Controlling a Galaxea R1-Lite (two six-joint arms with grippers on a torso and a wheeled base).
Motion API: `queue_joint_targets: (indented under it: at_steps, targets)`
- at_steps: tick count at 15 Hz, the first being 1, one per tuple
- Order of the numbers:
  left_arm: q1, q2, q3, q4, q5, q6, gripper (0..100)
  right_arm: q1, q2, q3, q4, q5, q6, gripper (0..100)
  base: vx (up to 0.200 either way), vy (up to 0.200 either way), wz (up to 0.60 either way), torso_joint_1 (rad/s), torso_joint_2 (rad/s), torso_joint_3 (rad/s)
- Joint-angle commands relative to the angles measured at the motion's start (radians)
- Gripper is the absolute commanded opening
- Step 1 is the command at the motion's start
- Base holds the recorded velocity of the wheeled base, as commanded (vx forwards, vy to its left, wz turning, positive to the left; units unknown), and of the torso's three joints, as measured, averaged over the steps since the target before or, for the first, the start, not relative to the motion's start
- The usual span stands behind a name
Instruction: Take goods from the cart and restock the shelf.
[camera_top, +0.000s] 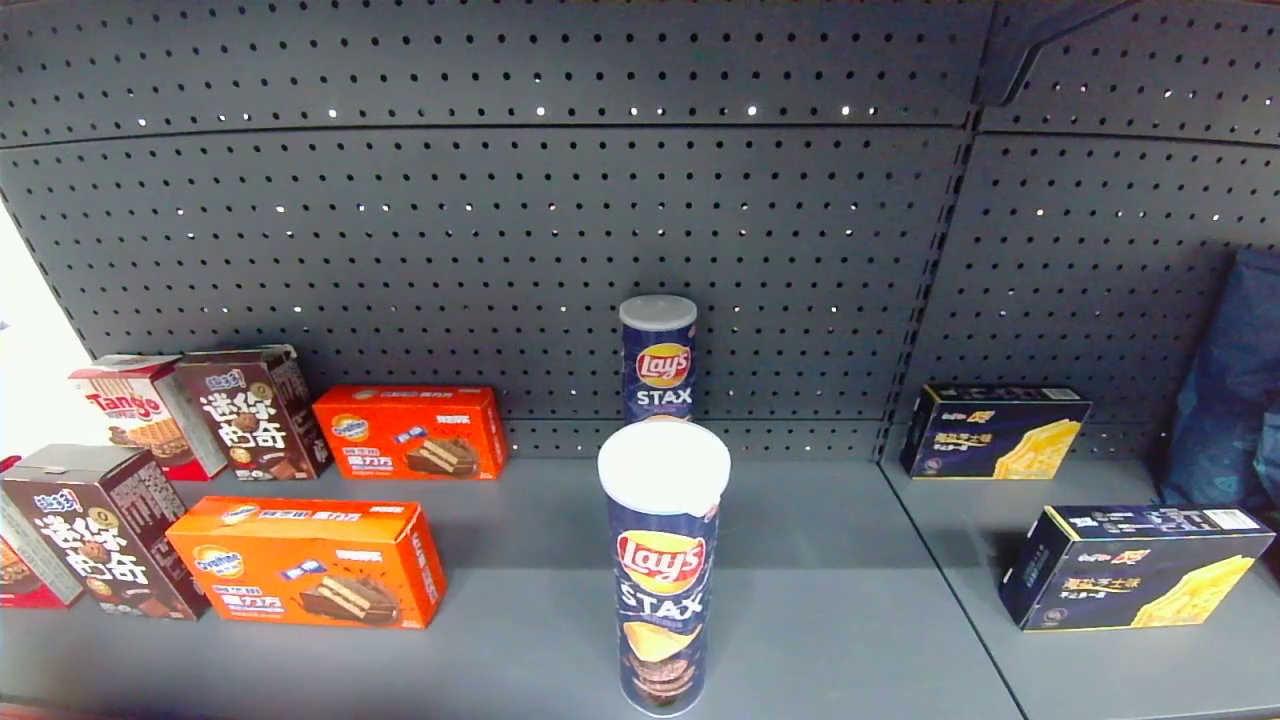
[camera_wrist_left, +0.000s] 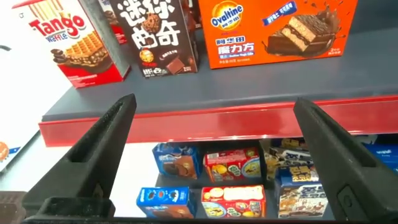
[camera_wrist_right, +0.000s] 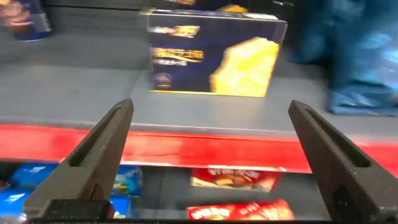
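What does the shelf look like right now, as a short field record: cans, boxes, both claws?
chip cans: front can and rear can, both upright, one behind the other
orange boxes: front orange box, rear orange box, left of the cans
blue boxes: near blue box, far blue box, right bay
left claw: open, empty, at the front edge of the shelf
right claw: open, empty, facing a blue box
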Motion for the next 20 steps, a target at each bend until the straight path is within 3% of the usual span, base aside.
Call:
queue_joint_targets:
  at_steps: [1,4,5,6,8,12,14,16,17,18,19,20]
  targets:
    - [-0.005,0.002,0.000,-0.001,-0.002,0.000,100,-0.002,-0.005,0.001,0.001,-0.028,0.039,100,0.000,0.000,0.00,0.000,0.00,0.000]
    - [-0.003,0.000,0.000,-0.001,-0.002,-0.001,100,-0.002,-0.005,0.003,0.001,-0.286,0.145,100,0.000,0.000,0.00,0.000,0.00,0.000]
    - [-0.003,-0.002,0.000,-0.001,-0.002,0.000,100,0.000,-0.005,0.003,0.001,-0.301,0.151,100,0.000,0.000,0.00,0.000,0.00,0.000]
    - [-0.003,0.000,0.000,-0.001,-0.002,-0.001,100,0.005,-0.008,0.003,0.001,-0.254,0.136,100,0.000,0.000,0.00,0.000,0.00,0.000]
    - [-0.006,-0.002,0.000,-0.001,-0.002,0.000,100,0.035,-0.055,0.003,0.073,-0.043,0.045,100,0.000,0.000,0.00,0.000,0.00,0.000]
    - [-0.009,-0.014,0.000,-0.001,-0.006,0.003,100,0.035,-0.055,0.003,0.065,-0.036,0.040,100,0.000,0.000,0.00,0.000,0.00,0.000]
    - [-0.011,-0.014,0.000,-0.001,-0.100,0.012,100,0.035,-0.055,0.003,0.065,-0.036,0.040,100,0.000,0.000,0.00,0.000,0.00,0.000]
    - [-0.020,0.009,-0.003,-0.001,-0.240,0.068,100,0.034,-0.055,0.003,0.065,-0.036,0.040,100,0.000,0.000,0.00,0.000,0.00,0.000]
    - [-0.034,0.034,-0.003,-0.001,-0.293,0.080,100,0.034,-0.055,0.003,0.065,-0.036,0.040,100,0.000,0.000,0.00,0.000,0.00,0.000]
    - [-0.054,0.032,0.000,-0.002,-0.345,0.077,100,0.035,-0.055,0.003,0.065,-0.036,0.040,100,0.000,0.000,0.00,0.000,0.00,0.000]
    - [-0.055,-0.014,0.004,-0.005,-0.375,0.026,100,0.035,-0.055,0.003,0.065,-0.036,0.040,100,0.000,0.000,0.00,0.000,0.00,0.000]
    - [-0.055,-0.014,0.003,-0.005,-0.378,0.006,100,0.034,-0.055,0.003,0.065,-0.036,0.040,100,0.000,0.000,0.00,0.000,0.00,0.000]
